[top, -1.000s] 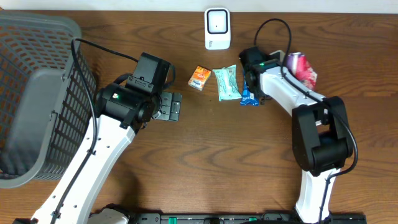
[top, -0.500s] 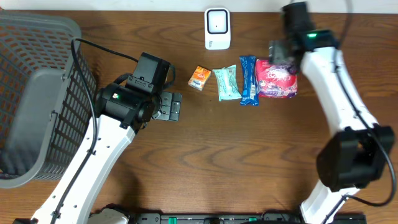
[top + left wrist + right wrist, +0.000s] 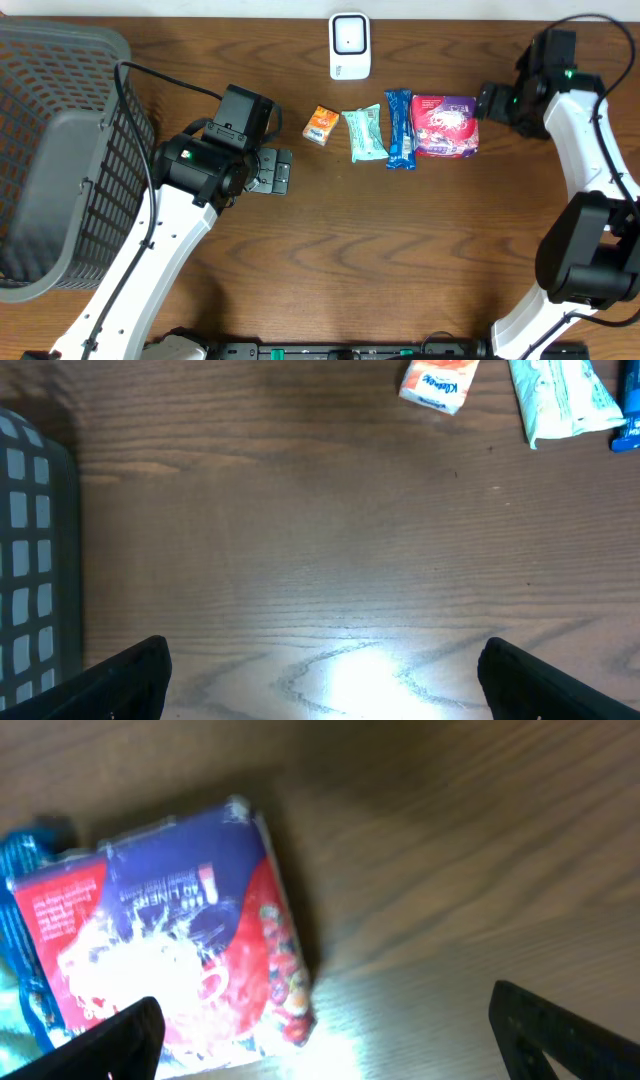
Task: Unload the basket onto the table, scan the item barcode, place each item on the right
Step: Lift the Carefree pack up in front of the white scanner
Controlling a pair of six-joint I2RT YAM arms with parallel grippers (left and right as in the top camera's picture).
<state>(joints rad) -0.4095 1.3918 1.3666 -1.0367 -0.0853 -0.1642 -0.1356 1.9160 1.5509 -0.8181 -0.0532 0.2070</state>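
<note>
**Pack (image 3: 444, 125) lies free on the table (image 3: 400, 250)**

The red-and-purple pack ends a row of 4 items, touching the blue packet (image 3: 400, 128), below-right of the white scanner (image 3: 349, 45). The right gripper (image 3: 487, 103) hangs just beside it, jaws wide apart, empty. The left gripper (image 3: 275, 172), jaws also spread, holds nothing left of the orange packet (image 3: 321, 125).

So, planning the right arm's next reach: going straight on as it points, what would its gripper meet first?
Likely the red-and-purple pack, lying just ahead of the open right gripper; its height is unclear, so it might pass over.
</note>
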